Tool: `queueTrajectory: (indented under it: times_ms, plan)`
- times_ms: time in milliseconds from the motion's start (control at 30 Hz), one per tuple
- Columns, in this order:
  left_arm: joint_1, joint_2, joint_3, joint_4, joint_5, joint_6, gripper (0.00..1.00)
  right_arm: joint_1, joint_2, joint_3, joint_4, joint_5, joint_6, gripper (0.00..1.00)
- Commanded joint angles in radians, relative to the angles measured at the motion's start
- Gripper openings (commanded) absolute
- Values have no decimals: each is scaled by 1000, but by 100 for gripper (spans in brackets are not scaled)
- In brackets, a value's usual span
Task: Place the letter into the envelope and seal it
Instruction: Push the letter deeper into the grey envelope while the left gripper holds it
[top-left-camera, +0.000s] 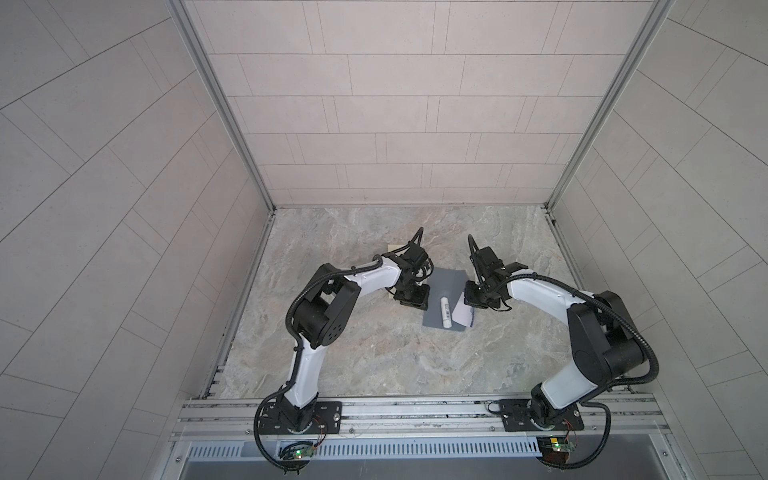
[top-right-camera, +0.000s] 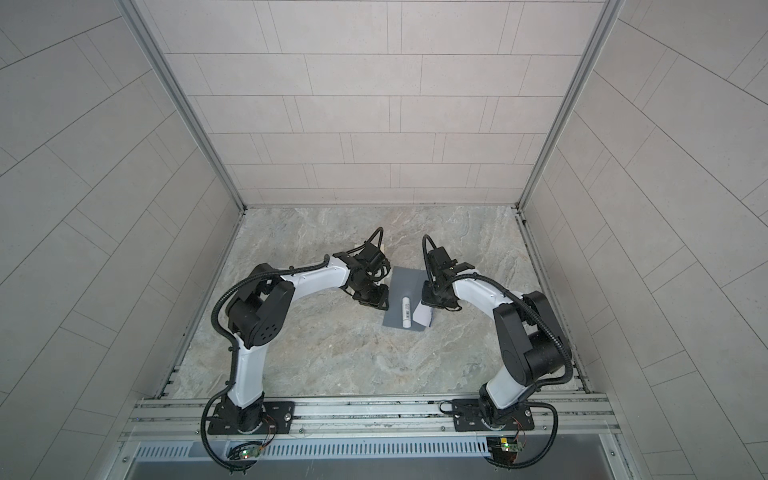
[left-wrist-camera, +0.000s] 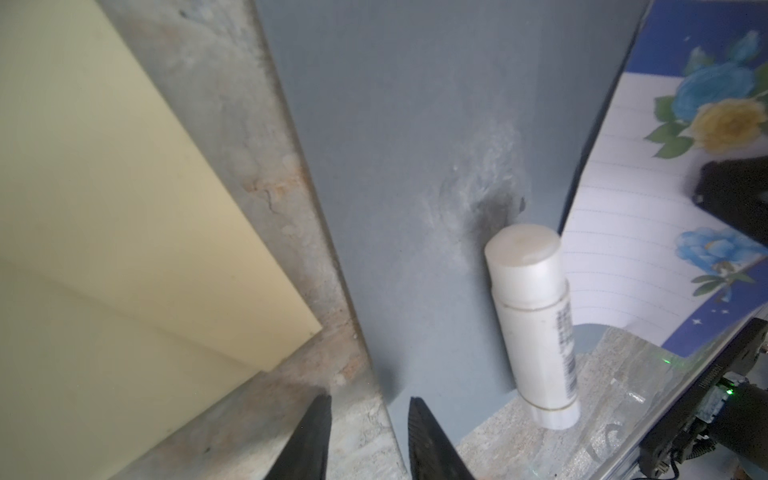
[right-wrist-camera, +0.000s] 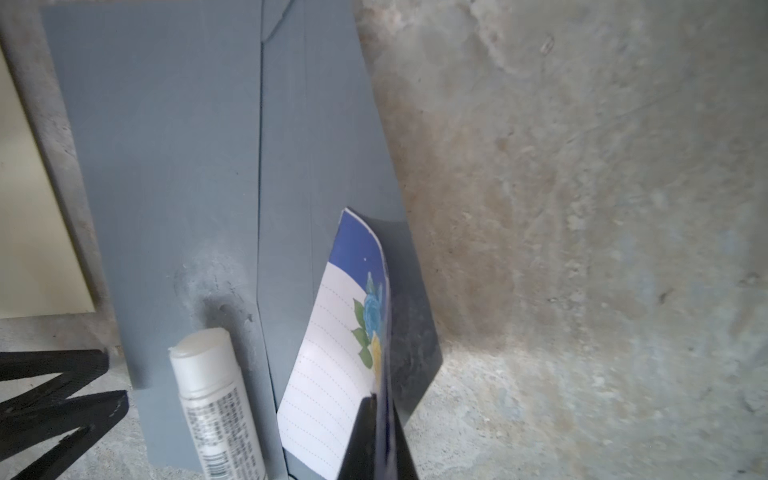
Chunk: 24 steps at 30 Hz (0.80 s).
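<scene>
Right claw (right-wrist-camera: 376, 405) clamps the floral letter (right-wrist-camera: 328, 365) at the 3 o'clock side of the grey envelope (top-left-camera: 446, 282) in a top view. Its long axis runs 12–6; I judge insertion goes toward 9. Left claw (left-wrist-camera: 368, 401) narrow-gapped, empty, at 9.

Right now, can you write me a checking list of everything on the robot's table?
Surface: marbled table, flat.
Job's things: grey envelope lying flat; white glue stick lying on it; flowery letter curling above its side.
Clutter: cream sheet beside the envelope.
Tools: left tool open, empty, at the envelope's edge; right tool shut on the letter.
Cables: black hoses run along both arms.
Surroundings: tiled walls; nothing else seen.
</scene>
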Motion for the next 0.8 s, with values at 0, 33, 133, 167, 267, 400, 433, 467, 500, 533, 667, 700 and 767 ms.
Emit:
queueTrajectory:
  times_ms: [0,33,133,167,267,400,433,467,500,533,667,700,767]
  plan:
    - [-8,26,16,-35,-5,27,38,-2,19,-3,17,-20,8,0]
    - [-7,26,16,-35,-6,27,38,-3,24,0,23,-22,8,0]
    - [-8,27,18,-35,-7,27,38,-1,25,22,8,11,3,0]
    - [-8,30,20,-36,-6,27,38,-1,20,31,-3,31,-1,0]
    - [-7,33,23,-41,-5,30,38,-3,10,44,-13,48,-13,0]
    - [-8,36,28,-40,-2,31,38,0,44,46,12,-9,-4,0]
    - [-8,38,28,-41,-1,32,38,0,53,43,23,-9,7,0]
    - [-8,39,27,-41,-2,30,38,0,61,38,33,-9,19,0]
    - [-9,39,28,-42,-5,30,38,1,67,36,42,-10,30,0]
    - [-7,38,27,-42,-5,30,38,0,76,35,54,-14,40,0]
    - [-8,34,26,-42,-6,31,38,1,122,46,101,-63,62,0]
    - [-8,33,26,-42,-7,32,38,1,137,53,108,-81,62,0]
    - [-7,35,29,-42,-6,34,38,2,166,72,118,-106,61,0]
